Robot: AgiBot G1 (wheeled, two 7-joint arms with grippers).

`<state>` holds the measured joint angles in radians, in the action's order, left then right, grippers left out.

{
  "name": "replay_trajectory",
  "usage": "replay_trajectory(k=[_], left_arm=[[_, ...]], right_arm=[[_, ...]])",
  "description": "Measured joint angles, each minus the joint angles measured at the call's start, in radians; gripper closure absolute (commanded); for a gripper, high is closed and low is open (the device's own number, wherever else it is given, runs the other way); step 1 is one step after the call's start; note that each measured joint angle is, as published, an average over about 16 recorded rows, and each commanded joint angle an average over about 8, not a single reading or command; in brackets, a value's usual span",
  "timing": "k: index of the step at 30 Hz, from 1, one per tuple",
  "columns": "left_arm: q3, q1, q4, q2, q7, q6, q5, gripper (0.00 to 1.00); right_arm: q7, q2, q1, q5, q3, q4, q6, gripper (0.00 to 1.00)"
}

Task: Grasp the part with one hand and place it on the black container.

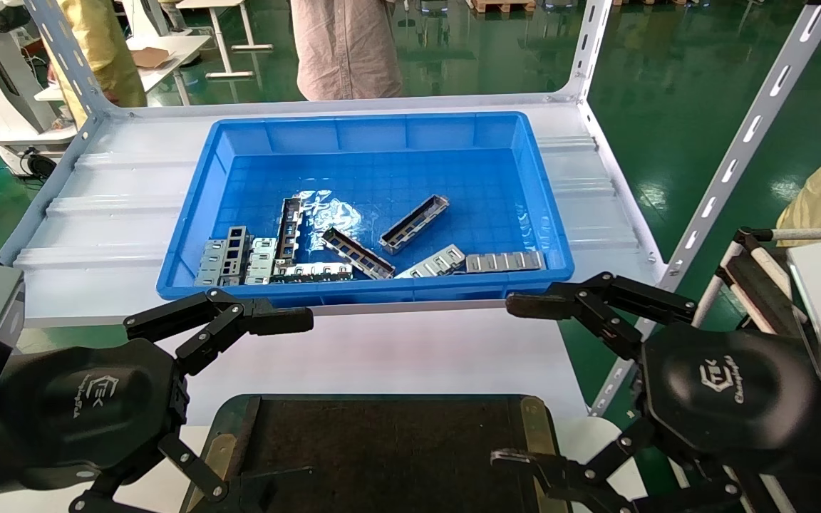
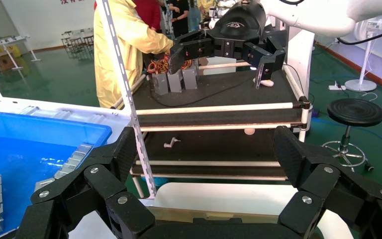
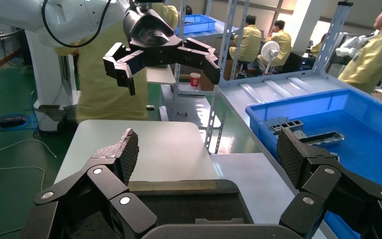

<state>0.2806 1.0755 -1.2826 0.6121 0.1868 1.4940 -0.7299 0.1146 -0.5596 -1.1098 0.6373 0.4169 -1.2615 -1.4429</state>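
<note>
left hand: hovering at the near left, fingers spread wide apart, holding nothing; one finger reaching toward the near rim of the blue bin, the other sitting low over the left end of the black container.
left hand, own wrist view: both fingers splayed, empty gap between them, bin corner showing beside one finger.
right hand: hovering at the near right, mirroring the left, fingers wide apart, empty; upper finger sitting just beside the bin's near right corner, lower finger over the container's right brass strip.
right hand, own wrist view: fingers splayed, nothing gripped, container edge showing below.
part: lying loose in the bin, right of centre, open side up, dark inside showing; well apart from both hands.
part axis: running diagonally, near-left end to far-right end; far end pointing toward the bin's far right corner.
other pieces: second trough lying on the opposite diagonal just left of it; third trough lying almost straight front-to-back; flat silver plates clustering along the near wall.
black container: sitting on the white worktop, nearest the robot, between the two hands, surface bare.
blue bin: resting on the grey shelf beyond the worktop.
</note>
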Motion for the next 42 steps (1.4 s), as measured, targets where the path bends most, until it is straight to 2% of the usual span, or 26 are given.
replay_trajectory(k=[30,42], left_arm=[[0.0,0.001,0.0,0.002,0.0,-0.005,-0.001,0.0],[0.01,0.009,-0.018,0.038,0.007,-0.088,-0.043,0.0]], right_arm=[[0.0,0.0,0.0,0.0,0.0,0.0,0.0,0.0],[0.0,0.0,0.0,0.0,0.0,0.0,0.0,0.0]])
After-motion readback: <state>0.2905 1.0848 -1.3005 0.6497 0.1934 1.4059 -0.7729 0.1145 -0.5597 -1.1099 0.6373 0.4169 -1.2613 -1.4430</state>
